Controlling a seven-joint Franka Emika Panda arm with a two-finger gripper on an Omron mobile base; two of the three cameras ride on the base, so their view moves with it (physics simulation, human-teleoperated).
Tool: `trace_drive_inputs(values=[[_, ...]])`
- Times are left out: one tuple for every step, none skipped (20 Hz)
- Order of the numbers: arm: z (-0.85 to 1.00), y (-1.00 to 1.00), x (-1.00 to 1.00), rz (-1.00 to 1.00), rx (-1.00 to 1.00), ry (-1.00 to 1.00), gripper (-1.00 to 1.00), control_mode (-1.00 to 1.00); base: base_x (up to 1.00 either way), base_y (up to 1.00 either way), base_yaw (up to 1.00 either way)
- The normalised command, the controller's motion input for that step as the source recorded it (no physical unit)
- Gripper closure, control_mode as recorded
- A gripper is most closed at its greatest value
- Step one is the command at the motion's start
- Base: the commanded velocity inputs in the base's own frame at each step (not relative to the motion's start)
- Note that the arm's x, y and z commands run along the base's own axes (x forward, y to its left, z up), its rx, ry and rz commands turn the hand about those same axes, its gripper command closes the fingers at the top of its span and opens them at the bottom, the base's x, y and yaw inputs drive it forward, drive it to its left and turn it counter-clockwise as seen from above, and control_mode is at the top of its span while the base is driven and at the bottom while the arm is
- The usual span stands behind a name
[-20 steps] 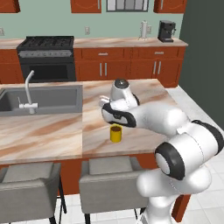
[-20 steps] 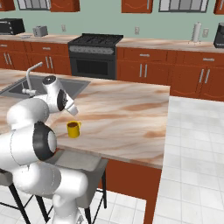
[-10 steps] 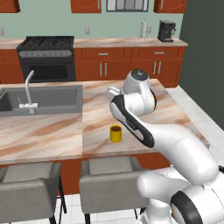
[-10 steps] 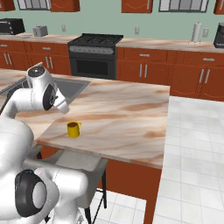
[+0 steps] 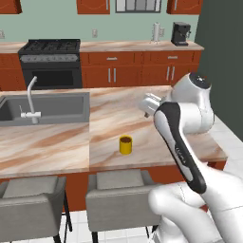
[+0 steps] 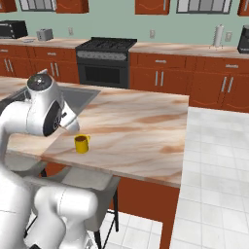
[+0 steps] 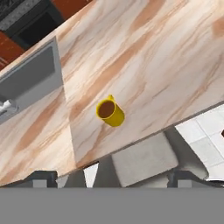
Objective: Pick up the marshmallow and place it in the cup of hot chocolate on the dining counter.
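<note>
The cup of hot chocolate (image 5: 126,144) is a small yellow cup with a dark brown inside. It stands upright near the front edge of the dining counter (image 5: 107,111), right of the sink. It also appears in the right base view (image 6: 81,143) and in the hand view (image 7: 109,112). My gripper (image 7: 111,178) hangs high above the counter and looks down on the cup. Its tips stand wide apart and open, with nothing between them. In the left base view the hand (image 5: 149,104) sits behind and to the right of the cup. The marshmallow is out of view.
A grey sink (image 5: 47,108) with a faucet (image 5: 30,97) is set into the counter's left part. Two grey stools (image 5: 118,190) stand at the front. A black stove (image 5: 50,61) and wall cabinets lie behind. White tiled floor (image 6: 214,160) runs to the right.
The arm has risen and swung rightward in the left base view, carrying the hand from over the cup to higher and farther right. The cup has not moved. The gripper stays open.
</note>
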Motion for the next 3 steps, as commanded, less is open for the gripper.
trace_drive_inputs(values=[[0.64, -0.38, -1.00, 0.12, 0.00, 0.00, -1.00, -1.00, 0.00, 0.00, 0.00], [0.56, -0.35, -1.00, 0.11, 0.00, -0.02, -1.00, -1.00, 0.00, 0.00, 0.00], [0.52, -0.36, -1.00, 0.10, 0.00, -0.08, -1.00, -1.00, 0.00, 0.00, 0.00]])
